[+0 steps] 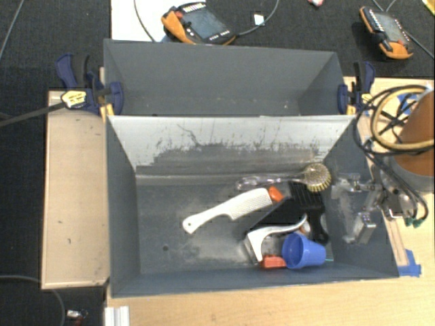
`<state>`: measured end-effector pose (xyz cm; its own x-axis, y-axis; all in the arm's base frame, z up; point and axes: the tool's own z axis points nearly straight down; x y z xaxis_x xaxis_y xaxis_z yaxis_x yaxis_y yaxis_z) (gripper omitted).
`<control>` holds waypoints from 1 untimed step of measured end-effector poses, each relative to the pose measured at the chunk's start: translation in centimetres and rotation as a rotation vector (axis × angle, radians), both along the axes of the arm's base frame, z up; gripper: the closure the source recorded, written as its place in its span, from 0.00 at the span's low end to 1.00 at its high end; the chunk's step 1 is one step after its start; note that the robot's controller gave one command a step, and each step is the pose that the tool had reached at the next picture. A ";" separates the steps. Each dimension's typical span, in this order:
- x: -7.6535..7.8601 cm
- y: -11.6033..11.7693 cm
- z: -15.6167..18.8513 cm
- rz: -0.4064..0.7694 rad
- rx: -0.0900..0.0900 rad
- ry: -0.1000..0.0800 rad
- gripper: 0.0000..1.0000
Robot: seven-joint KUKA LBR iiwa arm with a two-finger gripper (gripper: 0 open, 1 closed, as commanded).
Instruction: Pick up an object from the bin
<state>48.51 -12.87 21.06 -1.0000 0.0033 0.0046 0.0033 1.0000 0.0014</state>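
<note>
My gripper (355, 210) hangs over the bin's right side, close to the right wall, open with nothing between its fingers. Just left of it lies a black flat object (296, 214), with a round brass-coloured scrubber (316, 176) at its upper end. A blue plastic cup (303, 251) lies on its side lower left of the gripper. A white comb (230, 208) with a long handle stretches leftward across the bin floor, with an orange piece (274, 195) at its right end.
A white curved piece (260, 239) and a small red-orange bit (274, 263) lie beside the blue cup. A clear shiny item (255, 182) rests near the back wall. The arm's cables hang over the bin's right rim.
</note>
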 end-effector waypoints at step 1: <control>0.2 0.0 0.4 0.006 -0.002 -0.008 0.00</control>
